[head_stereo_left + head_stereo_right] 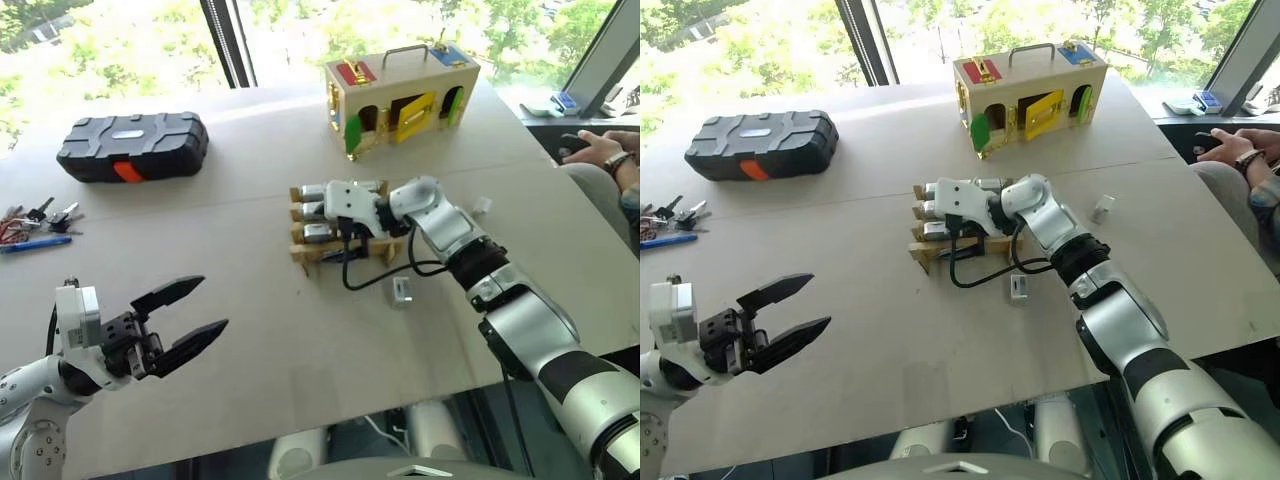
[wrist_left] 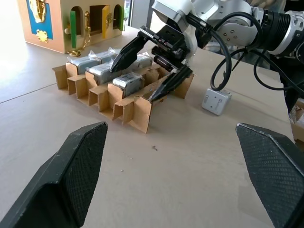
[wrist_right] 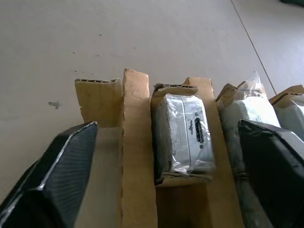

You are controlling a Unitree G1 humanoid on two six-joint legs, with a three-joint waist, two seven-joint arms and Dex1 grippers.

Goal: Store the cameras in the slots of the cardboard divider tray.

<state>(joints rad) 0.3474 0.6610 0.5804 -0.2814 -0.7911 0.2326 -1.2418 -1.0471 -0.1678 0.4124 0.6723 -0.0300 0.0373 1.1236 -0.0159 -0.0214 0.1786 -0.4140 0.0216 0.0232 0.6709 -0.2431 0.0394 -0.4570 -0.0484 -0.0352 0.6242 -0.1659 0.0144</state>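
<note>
The right gripper (image 2: 145, 66) hangs spread wide over the cardboard divider tray (image 1: 345, 248) at mid-table, gripping nothing. Its wrist view shows a plastic-wrapped camera (image 3: 183, 135) seated in a slot. The left gripper (image 1: 190, 312) hovers wide apart and empty, near the table's front edge; a loose camera (image 1: 402, 290) lies beside the tray.

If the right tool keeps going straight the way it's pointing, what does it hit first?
Most likely the wrapped camera lying in the cardboard divider tray, directly between the right tool's open fingers.

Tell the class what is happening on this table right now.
A humanoid robot is packing small silver-grey plastic-wrapped cameras into a light-brown cardboard divider tray. Its right hand hangs open over the tray, straddling a camera that sits in a slot. Several slots hold cameras; two more cameras lie loose on the table. The left hand waits open, apart from the tray.
</note>
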